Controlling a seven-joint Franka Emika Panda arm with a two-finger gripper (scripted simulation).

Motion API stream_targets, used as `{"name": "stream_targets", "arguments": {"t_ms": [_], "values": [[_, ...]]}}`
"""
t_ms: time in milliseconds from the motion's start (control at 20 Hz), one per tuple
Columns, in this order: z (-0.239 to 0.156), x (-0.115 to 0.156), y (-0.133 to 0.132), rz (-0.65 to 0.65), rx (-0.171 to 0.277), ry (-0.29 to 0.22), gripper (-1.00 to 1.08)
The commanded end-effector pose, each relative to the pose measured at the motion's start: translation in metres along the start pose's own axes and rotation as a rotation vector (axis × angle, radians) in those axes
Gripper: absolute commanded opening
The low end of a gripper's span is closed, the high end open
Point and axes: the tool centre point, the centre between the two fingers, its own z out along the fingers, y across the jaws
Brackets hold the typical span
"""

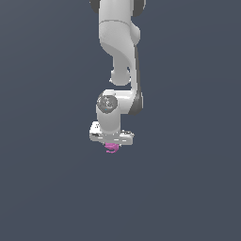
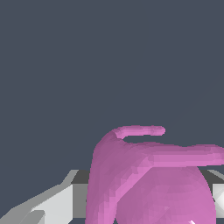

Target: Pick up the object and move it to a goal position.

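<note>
The object [image 1: 111,148] is a tiny magenta-pink lumpy item with a small curled piece. In the exterior view it pokes out just beneath my white gripper [image 1: 111,145], near the middle of the picture. In the wrist view the object [image 2: 148,183] fills the space between my fingers, and its curled piece [image 2: 140,131] sticks out from it. A light grey finger [image 2: 57,205] shows on one side and a sliver of the other finger [image 2: 218,199] on the far side, both pressed against it. The fingertips are hidden in the exterior view.
The white arm [image 1: 117,42] comes down from the top of the exterior view. A plain dark grey-blue surface [image 1: 47,188] lies all around. No goal marker shows in either view.
</note>
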Motion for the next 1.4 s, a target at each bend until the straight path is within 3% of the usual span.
{"name": "stream_targets", "arguments": {"t_ms": [0,550,1350], "values": [[-0.005,-0.002,0.0,0.0,0.0,0.001,-1.0],[-0.056,-0.027,-0.001,0.0,0.0,0.001,-1.0],[-0.192,-0.09,-0.002,0.0,0.0,0.001,-1.0]]}}
